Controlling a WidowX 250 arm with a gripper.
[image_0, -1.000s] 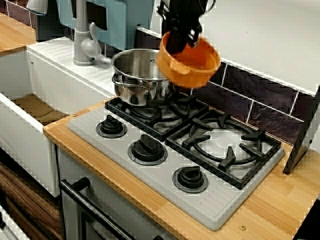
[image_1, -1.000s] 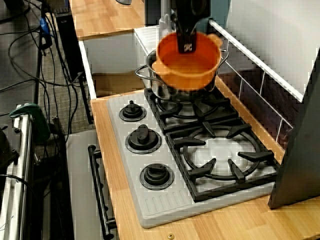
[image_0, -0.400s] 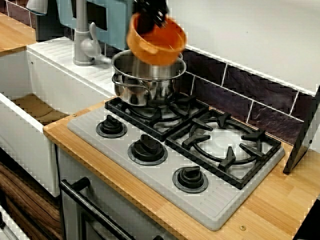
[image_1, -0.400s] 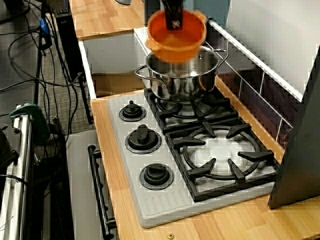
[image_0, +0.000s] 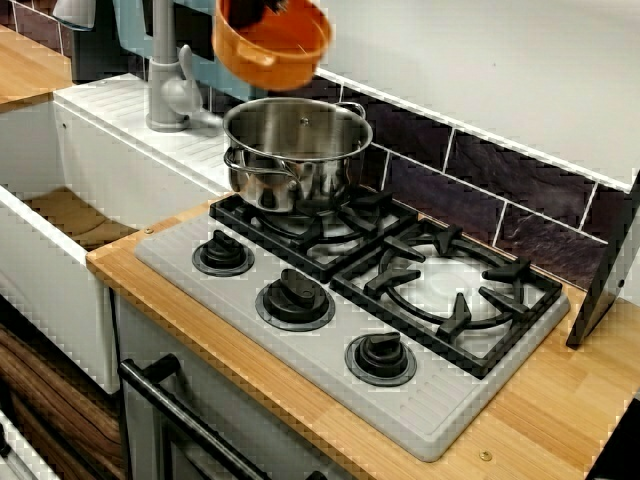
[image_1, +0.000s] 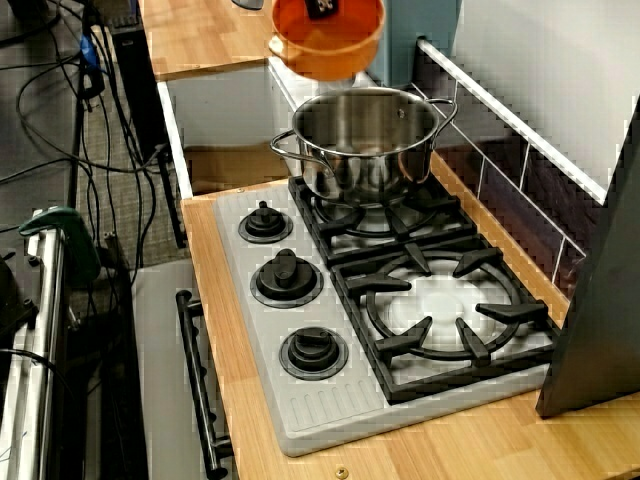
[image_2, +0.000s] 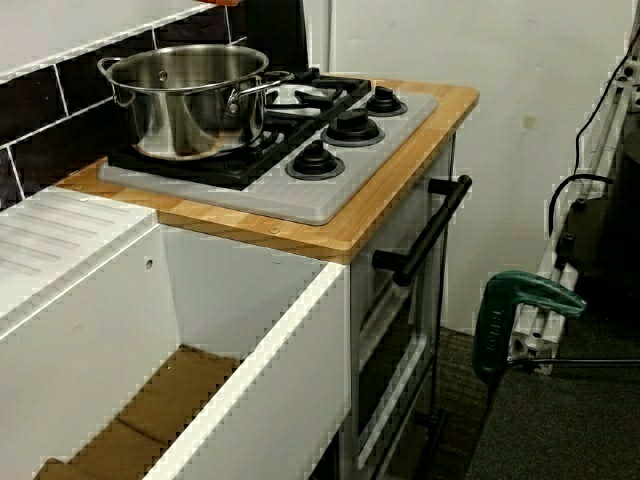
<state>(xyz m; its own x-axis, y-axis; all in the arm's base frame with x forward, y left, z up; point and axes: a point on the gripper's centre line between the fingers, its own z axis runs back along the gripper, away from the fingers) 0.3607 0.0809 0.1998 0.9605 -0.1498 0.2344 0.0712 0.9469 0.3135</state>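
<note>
Since a second ago the orange bowl (image_0: 272, 42) has travelled away from the wall side of the pot, upward and toward the sink, so only part of it remains in the view from the front.

Nearest are the three black knobs (image_0: 295, 298) in a row on the grey hob. Behind them the right burner grate (image_0: 452, 285) carries nothing. The stainless steel pot (image_0: 297, 150) sits centred on the left grate, which I think keeps it steady.

Above the pot's sink-side rim, well apart from it, hangs the bowl. I cannot tell if it is over the pot or over the ribbed drainboard (image_0: 150, 140). It is tilted, probably because it is held at one side of its rim only. The gripper (image_1: 322, 8) is mostly cut off in the view from above; one dark finger shows inside the bowl, clamped on the rim.

Farther back stand the grey faucet (image_0: 170, 80) and the white sink (image_2: 250, 340).
</note>
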